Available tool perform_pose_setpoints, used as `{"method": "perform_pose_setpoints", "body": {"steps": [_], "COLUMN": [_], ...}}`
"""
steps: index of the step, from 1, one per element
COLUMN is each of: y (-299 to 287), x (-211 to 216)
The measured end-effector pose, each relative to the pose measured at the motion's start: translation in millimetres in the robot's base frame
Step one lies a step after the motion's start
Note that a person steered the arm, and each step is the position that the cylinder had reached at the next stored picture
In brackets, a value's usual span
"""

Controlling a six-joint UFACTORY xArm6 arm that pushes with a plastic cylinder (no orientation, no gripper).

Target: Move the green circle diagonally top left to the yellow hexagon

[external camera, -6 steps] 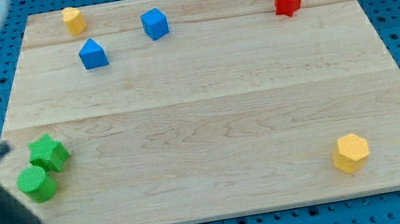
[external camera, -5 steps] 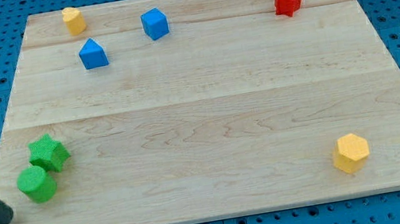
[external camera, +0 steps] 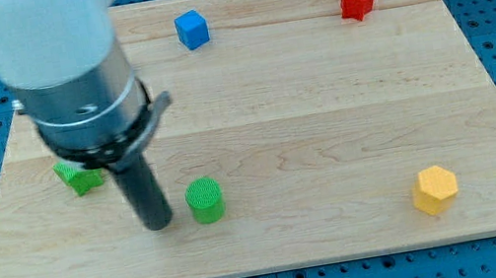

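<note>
Push under way: green circle (external camera: 205, 200) lay well short of the yellow hexagon (external camera: 434, 188).

The tip (external camera: 157, 222) stood just beside the circle, on the side toward the table's left edge. No jaws existed to report. The circle sat near the bottom edge, left of centre; the hexagon near the bottom-right corner. Judged next: continue pushing rightward, stopping up-left of the hexagon.

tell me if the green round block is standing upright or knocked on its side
Upright. The green round block shows its flat round face on top, ribbed side below. My tip is just to the view's left of it.
</note>
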State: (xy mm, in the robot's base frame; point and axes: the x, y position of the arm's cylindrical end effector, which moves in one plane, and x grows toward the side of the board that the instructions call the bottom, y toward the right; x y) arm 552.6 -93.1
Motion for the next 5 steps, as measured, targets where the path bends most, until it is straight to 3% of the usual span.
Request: {"method": "perform_pose_setpoints", "body": {"steps": [5], "y": [129.9], "x": [-25.0]}}
